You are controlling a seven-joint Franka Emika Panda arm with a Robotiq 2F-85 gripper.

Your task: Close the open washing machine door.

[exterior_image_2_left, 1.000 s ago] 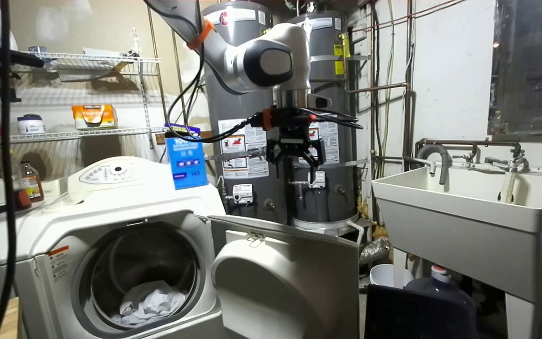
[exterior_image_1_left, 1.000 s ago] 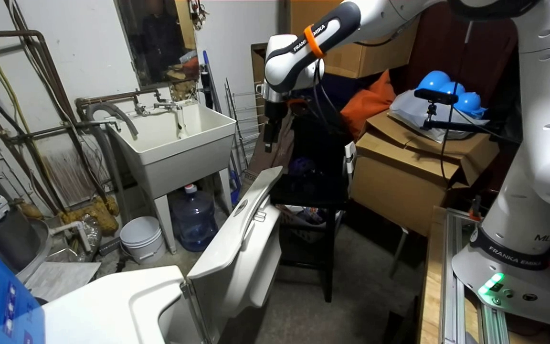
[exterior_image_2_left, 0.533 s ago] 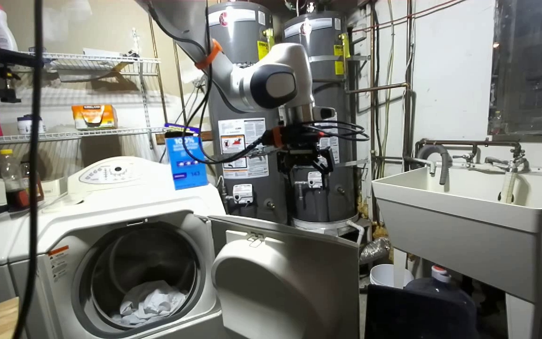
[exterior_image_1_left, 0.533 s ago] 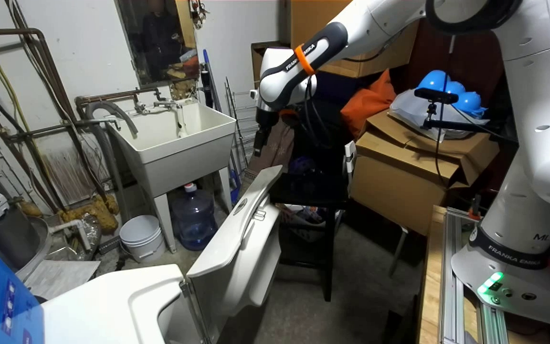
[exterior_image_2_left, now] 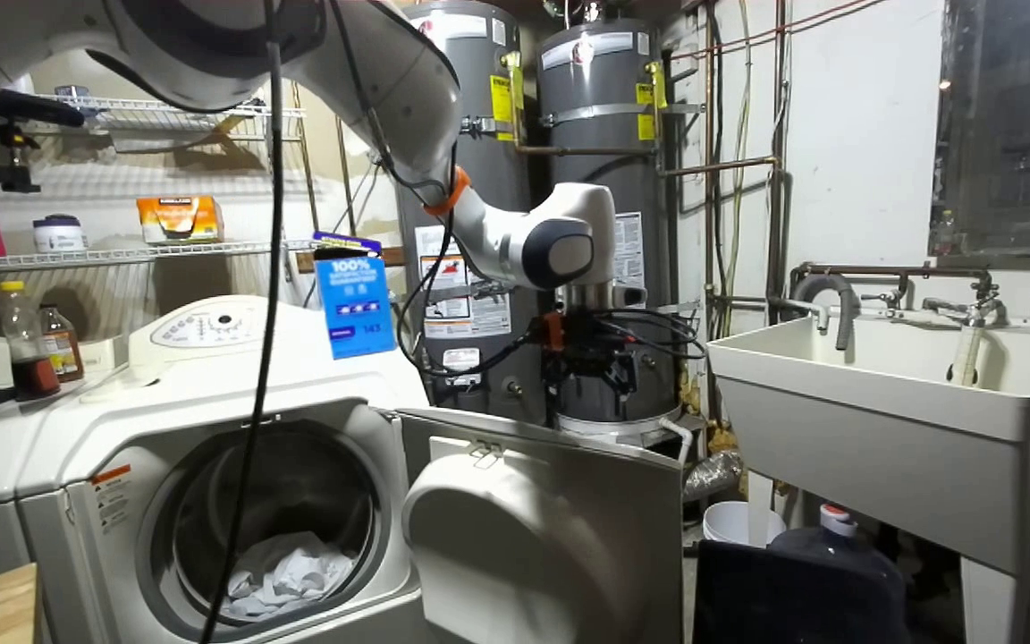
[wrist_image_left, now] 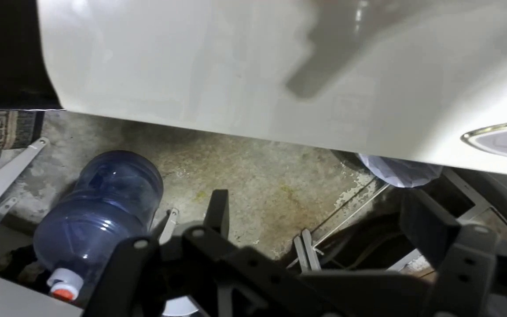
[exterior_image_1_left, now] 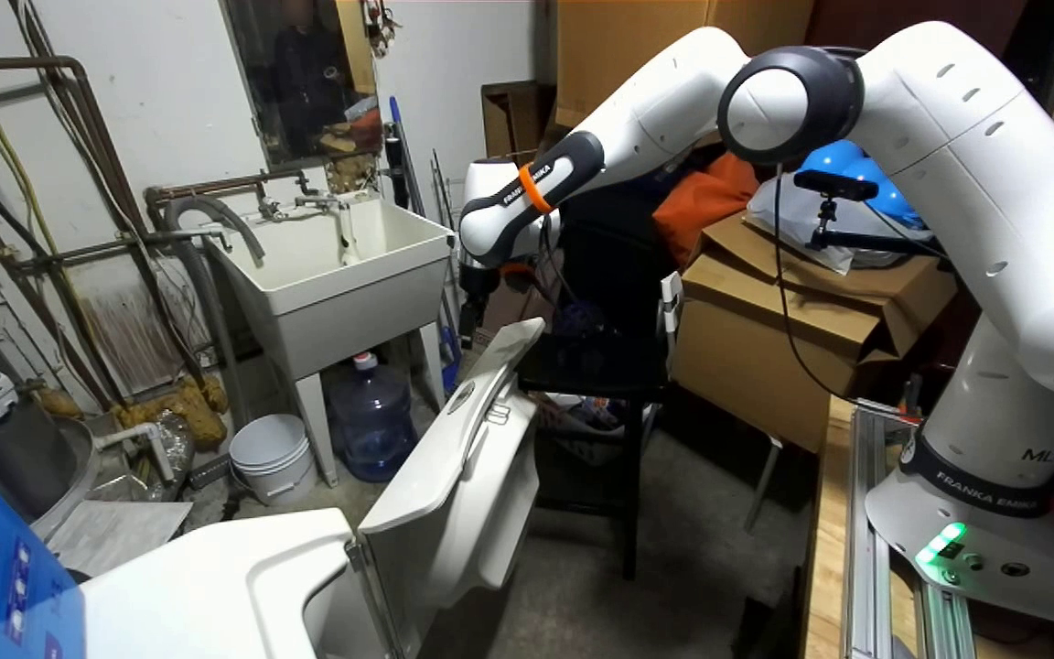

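Note:
The white washing machine (exterior_image_1_left: 207, 577) has a round front opening with white cloth inside, seen in an exterior view (exterior_image_2_left: 238, 380). Its door (exterior_image_1_left: 426, 458) stands wide open on its side hinge. The door's inner side with a rounded bulge faces an exterior view (exterior_image_2_left: 542, 528). In the wrist view the glossy outer face of the door (wrist_image_left: 236, 66) fills the top. My gripper (exterior_image_1_left: 469, 331) is on the outer side of the door, near its free top corner, and it shows just above the top edge (exterior_image_2_left: 593, 386). Its fingers (wrist_image_left: 324, 215) are spread with nothing between them; no contact with the door shows.
A white utility sink (exterior_image_1_left: 362, 284) stands behind the gripper, with a blue water jug (exterior_image_1_left: 371, 421) and white bucket (exterior_image_1_left: 273, 458) below. A black chair (exterior_image_1_left: 591, 366) is beside the door's free end. A blue box (exterior_image_2_left: 356, 304) stands on the machine. Cables hang off the arm.
My arm has reached out and come down, bringing the gripper from well above the door to beside its top edge on the outer side. The door has not moved.

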